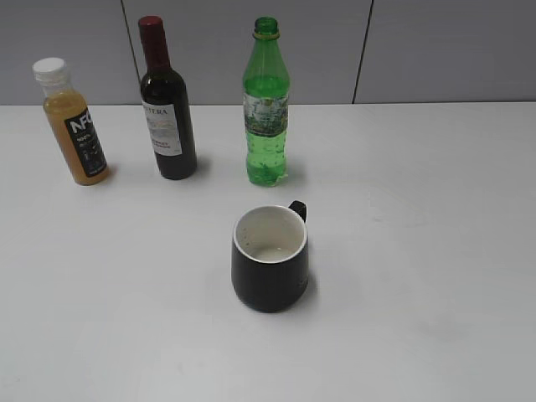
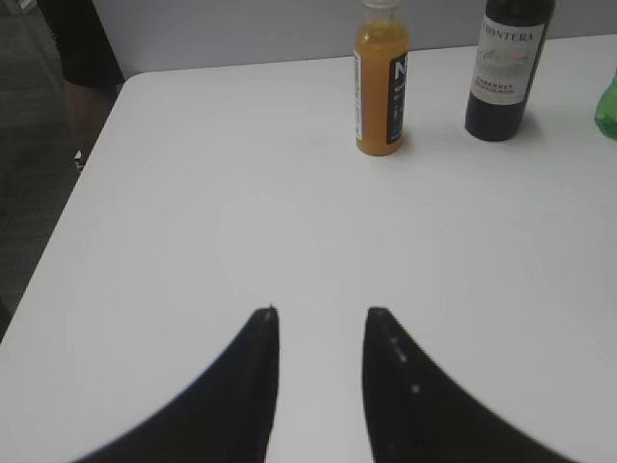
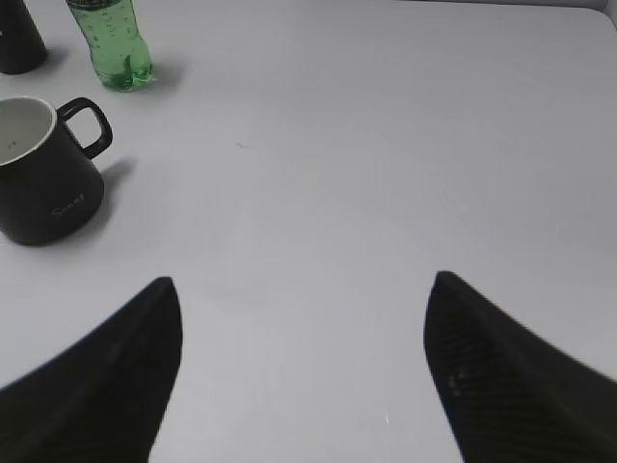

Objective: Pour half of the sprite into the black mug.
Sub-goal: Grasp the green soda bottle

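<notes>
Table point(image 1: 435, 276): white, carries everything you see
Sprite point(image 1: 267, 105): upright, uncapped, behind the mug, right of the wine point(image 1: 167, 105)
Mug point(image 1: 270, 260): upright, centre, handle rearward
Right gripper point(image 3: 304, 289): your fingers wide apart, empty
Left gripper point(image 2: 321, 313): narrowly apart, empty

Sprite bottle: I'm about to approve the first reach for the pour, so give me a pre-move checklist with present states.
1. Sprite bottle upright, cap off: ok.
2. Black mug upright, mouth unobstructed: ok.
3. Space between the bottle and the wine bottle for a grasp: ok, a clear gap shows.
4. Right end effector open and holding nothing: ok.
5. Left end effector holding nothing: ok, fingers parted narrowly.
6. Liquid level, for judging half: cannot tell exactly.
</notes>
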You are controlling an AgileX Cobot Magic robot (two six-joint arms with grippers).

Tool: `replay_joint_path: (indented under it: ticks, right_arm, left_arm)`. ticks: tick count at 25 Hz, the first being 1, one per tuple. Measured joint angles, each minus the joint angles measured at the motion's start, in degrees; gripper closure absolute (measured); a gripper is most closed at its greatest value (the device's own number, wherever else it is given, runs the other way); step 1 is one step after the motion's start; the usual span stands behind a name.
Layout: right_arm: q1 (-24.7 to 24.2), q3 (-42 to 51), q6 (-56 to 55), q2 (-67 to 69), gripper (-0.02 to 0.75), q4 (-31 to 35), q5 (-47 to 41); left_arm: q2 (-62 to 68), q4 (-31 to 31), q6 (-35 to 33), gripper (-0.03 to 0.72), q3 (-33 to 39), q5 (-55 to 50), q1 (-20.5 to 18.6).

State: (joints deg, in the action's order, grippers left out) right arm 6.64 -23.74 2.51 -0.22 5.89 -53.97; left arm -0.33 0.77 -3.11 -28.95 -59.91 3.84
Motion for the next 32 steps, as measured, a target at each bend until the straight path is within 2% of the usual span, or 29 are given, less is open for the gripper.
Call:
replay_joint_path:
  ticks: [3,5,8,10,20,24,32]
  right_arm:
    - [0.0,0.0,0.0,0.0,0.146,0.05,0.0]
    - [0.0,0.0,0.0,0.0,0.146,0.11,0.0]
    - [0.0,0.0,0.0,0.0,0.146,0.16,0.0]
    - [0.0,0.0,0.0,0.0,0.146,0.16,0.0]
    - [0.0,0.0,0.0,-0.05,0.145,0.21,0.0]
    - [0.0,0.0,0.0,-0.05,0.146,0.21,0.0]
    - [0.0,0.0,0.0,-0.05,0.146,0.21,0.0]
  left_arm:
    - [0.0,0.18,0.0,0.402,0.0,0.0,0.0]
    - [0.0,0.26,0.0,0.302,0.0,0.0,0.0]
    - [0.0,0.45,0.0,0.089,0.0,0.0,0.0]
    - [0.0,0.53,0.0,0.031,0.0,0.0,0.0]
    - [0.0,1.77,0.0,0.026,0.0,0.11,0.0]
    - [0.0,4.53,-0.5,0.031,-0.26,1.61,0.0]
    - [7.59,6.61,-3.43,0.043,-0.74,16.44,0.0]
